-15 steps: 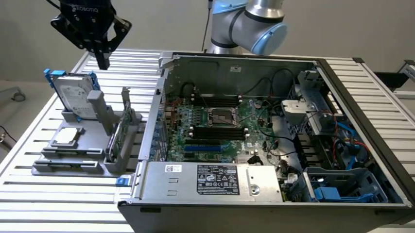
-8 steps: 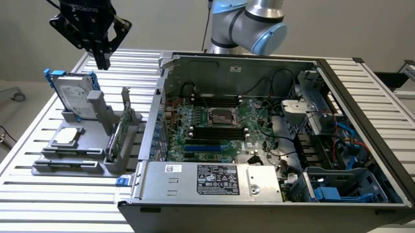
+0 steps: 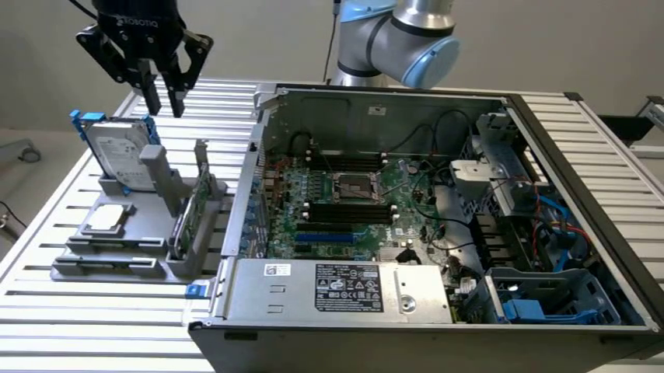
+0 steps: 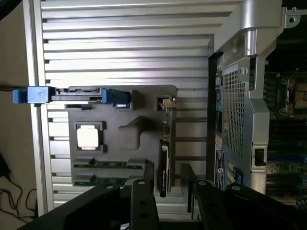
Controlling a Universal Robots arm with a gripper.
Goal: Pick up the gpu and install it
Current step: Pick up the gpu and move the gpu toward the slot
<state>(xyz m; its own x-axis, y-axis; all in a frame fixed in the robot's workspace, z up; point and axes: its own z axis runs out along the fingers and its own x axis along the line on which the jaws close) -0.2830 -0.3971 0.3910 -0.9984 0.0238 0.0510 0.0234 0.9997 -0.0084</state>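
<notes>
The gripper (image 4: 165,184) hung over a grey holder (image 4: 129,139) on a slatted table (image 4: 124,48), its fingers spread apart and gripping nothing. The graphics card (image 4: 164,160) stood on edge in the holder, in line with the gap. The holder also carried a blue-framed hard drive (image 4: 76,97), a square chip (image 4: 88,136) and two memory sticks (image 4: 108,165). A computer case (image 4: 240,110) stood just beside it.

Arm (image 3: 400,39): silver tubular links, pale blue joint caps. Gripper (image 3: 164,99): black, white lettering; fingers (image 4: 142,201) with round holes.
</notes>
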